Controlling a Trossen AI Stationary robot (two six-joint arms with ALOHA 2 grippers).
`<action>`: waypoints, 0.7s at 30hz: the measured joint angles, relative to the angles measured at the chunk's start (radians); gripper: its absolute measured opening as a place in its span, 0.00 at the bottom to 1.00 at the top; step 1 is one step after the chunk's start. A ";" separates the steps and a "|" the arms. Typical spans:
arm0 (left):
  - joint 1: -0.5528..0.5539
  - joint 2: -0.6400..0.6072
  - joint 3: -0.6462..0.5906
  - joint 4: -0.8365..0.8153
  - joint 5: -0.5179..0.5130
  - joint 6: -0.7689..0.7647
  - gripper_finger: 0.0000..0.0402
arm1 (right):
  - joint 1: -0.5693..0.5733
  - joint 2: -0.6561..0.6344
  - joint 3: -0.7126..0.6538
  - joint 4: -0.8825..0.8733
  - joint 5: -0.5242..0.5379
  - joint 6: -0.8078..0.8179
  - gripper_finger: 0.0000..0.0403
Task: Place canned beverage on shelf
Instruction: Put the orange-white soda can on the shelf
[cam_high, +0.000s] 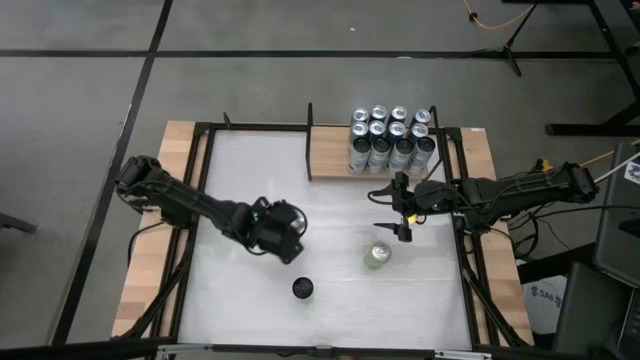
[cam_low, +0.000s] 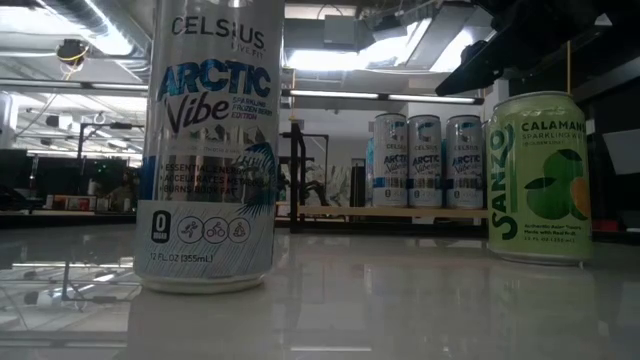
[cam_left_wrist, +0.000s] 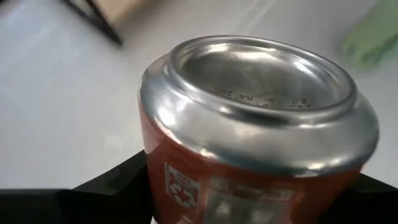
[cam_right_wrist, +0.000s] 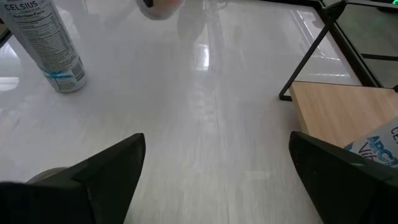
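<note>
My white table and its wooden shelf

The table in front of me carries a green can and a tall Celsius can, both upright and apart. At its far edge my shelf bears twelve silver cans clustered in three rows at one end.

The tabletop is a smooth, glossy white sheet that mirrors the cans, edged by pale bare wood strips in a thin black metal frame. The shelf is matt light-brown wood. The red can has a bright, brushed-looking aluminium base, while the Celsius can and green can carry shiny printed skins.
</note>
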 joint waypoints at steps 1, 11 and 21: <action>0.011 0.000 0.000 0.035 -0.015 0.021 0.69 | 0.000 0.000 0.000 0.000 0.000 0.000 0.96; 0.109 0.000 0.000 0.512 -0.073 0.365 0.69 | 0.000 0.000 0.000 0.093 0.000 0.105 0.96; 0.151 0.000 0.000 1.046 -0.037 0.792 0.69 | 0.000 0.000 0.000 0.349 -0.001 0.238 0.96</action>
